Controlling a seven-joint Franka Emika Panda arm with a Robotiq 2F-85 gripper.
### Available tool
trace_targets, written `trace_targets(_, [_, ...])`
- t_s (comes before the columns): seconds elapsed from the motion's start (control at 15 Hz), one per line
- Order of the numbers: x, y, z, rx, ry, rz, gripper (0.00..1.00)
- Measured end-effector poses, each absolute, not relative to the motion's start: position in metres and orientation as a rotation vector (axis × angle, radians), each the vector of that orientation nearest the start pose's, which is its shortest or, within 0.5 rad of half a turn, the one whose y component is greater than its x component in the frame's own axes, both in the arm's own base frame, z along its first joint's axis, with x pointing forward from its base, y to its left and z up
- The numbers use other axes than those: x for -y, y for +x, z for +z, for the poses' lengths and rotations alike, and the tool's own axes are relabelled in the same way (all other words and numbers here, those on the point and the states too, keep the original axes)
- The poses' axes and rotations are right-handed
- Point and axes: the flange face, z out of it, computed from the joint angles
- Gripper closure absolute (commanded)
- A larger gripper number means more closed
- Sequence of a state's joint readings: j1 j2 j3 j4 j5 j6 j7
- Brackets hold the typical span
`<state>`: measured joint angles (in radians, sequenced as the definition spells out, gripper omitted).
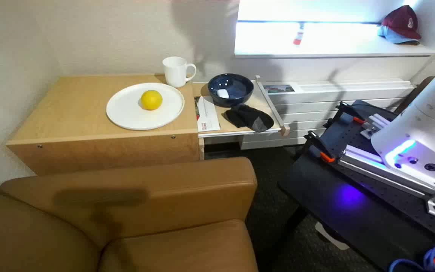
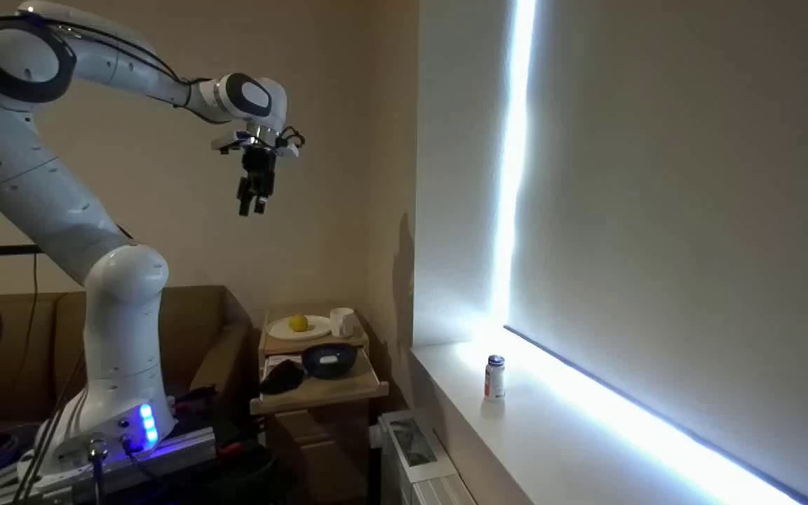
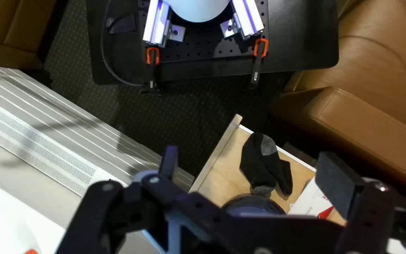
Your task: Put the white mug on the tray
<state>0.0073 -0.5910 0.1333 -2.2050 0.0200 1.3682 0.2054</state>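
Note:
The white mug [image 1: 175,71] stands upright on the wooden cabinet top behind the plate, its handle toward the drawer side; it also shows in an exterior view [image 2: 341,322]. It is out of view in the wrist view. The tray [image 1: 259,101] appears to be the pale, shallow pull-out shelf with a white edge beside the cabinet top; it also shows in the wrist view [image 3: 224,176]. My gripper [image 2: 252,205] hangs high above the cabinet, pointing down. In the wrist view the gripper [image 3: 253,173] is open, its fingers wide apart with nothing between them.
On the tray lie a dark blue bowl [image 1: 231,90] with a white item inside, black socks [image 1: 251,118] and a paper leaflet [image 1: 207,115]. A round white plate [image 1: 123,109] holds a yellow fruit [image 1: 151,100]. A brown sofa [image 1: 157,189] and a radiator [image 1: 315,100] stand close by.

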Motion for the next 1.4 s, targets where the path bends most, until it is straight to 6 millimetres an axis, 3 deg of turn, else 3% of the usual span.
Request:
trace_targets(0.27, [-0.069,0.343,0.573,-0.256,-3.196,0.352,0.00])
trace_targets(0.6, [-0.151,0.401,0.500,-0.677,-2.996,0.217,0.00])
trace_targets(0.8, [-0.188,0.428,0.468,-0.890,-2.873,0.150,0.00])
trace_targets(0.93, [-0.195,0.433,0.459,-0.950,-2.838,0.165,0.00])
trace_targets(1.2, [-0.194,0.434,0.460,-0.985,-2.830,0.158,0.00])
trace_targets(1.4, [-0.203,0.454,0.435,-1.216,-2.747,0.082,0.00])
